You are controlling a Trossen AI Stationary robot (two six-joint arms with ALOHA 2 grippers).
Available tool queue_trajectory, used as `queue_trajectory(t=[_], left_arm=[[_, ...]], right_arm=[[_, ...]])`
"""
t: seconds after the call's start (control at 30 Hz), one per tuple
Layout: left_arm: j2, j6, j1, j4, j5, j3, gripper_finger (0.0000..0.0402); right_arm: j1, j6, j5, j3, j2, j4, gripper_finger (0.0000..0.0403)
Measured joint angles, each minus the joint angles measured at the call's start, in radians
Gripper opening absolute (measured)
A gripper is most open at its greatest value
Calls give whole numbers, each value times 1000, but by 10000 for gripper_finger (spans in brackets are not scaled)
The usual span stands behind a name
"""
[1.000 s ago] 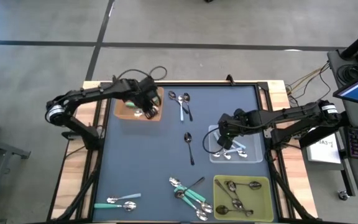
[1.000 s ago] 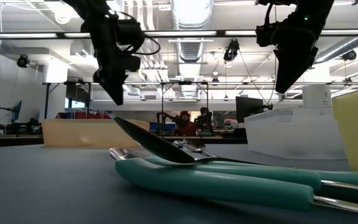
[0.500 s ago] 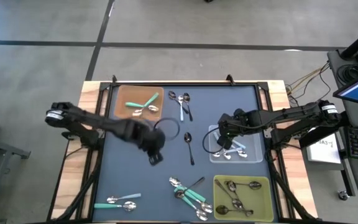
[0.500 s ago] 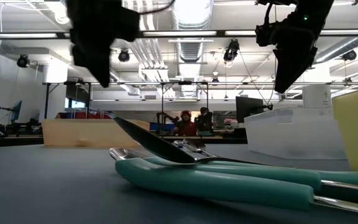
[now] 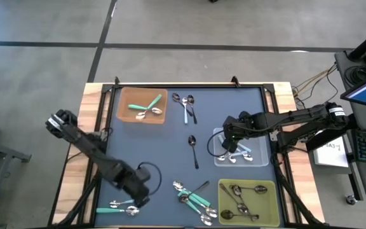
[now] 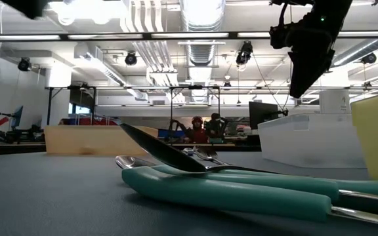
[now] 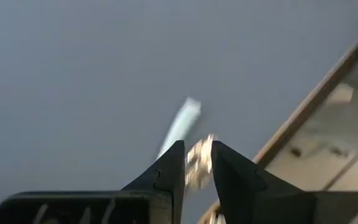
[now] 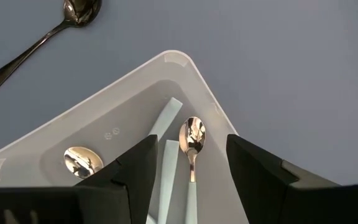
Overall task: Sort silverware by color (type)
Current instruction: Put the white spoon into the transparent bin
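The silverware is small spoons with teal, light-blue or dark handles. Loose ones lie flat on the dark mat: a pair at the near left [image 5: 121, 206], a heap near the middle [image 5: 193, 194], one dark spoon [image 5: 194, 151] and a few at the far middle [image 5: 186, 107]. My left gripper [image 5: 142, 200] hovers just right of the near-left pair, its fingers a narrow gap apart; in its wrist view [image 7: 196, 149] a light-blue handle [image 7: 180, 124] and a bowl show beyond the tips. My right gripper [image 5: 230, 146] hangs part open [image 8: 191, 139] above the clear tray [image 5: 259, 159], touching nothing.
A brown tray [image 5: 124, 114] at the far left holds teal spoons. The clear tray [image 8: 166, 62] holds light-blue ones, and a yellow-green tray [image 5: 271, 210] at the near right holds dark ones. Teal handles [image 6: 241, 190] fill the low view's foreground. Wooden table edges frame the mat.
My left gripper has swung from above the brown tray at the far left across the mat toward the near edge and now hangs by the near-left pair of spoons. The right arm has kept still.
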Motion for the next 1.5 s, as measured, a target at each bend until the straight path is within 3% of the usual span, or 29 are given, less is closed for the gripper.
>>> queue_trajectory(t=[0.2,0.47,0.73,1.1,1.23,1.4,1.5], left_arm=[[26,15,-67,-9,20,0,100],[119,169,-112,6,21,0,142],[248,299,-118,13,8,0,139],[348,323,-118,22,-4,8,137],[356,317,-106,26,5,8,111],[337,308,-92,29,13,7,24],[317,299,-84,24,14,6,25]], right_arm=[[0,0,0,0,0,2,185],[0,0,0,0,0,3,185],[0,0,0,0,0,14,185],[0,0,0,0,0,29,185],[0,0,0,0,0,29,185],[0,0,0,0,0,29,185],[0,0,0,0,0,31,185]])
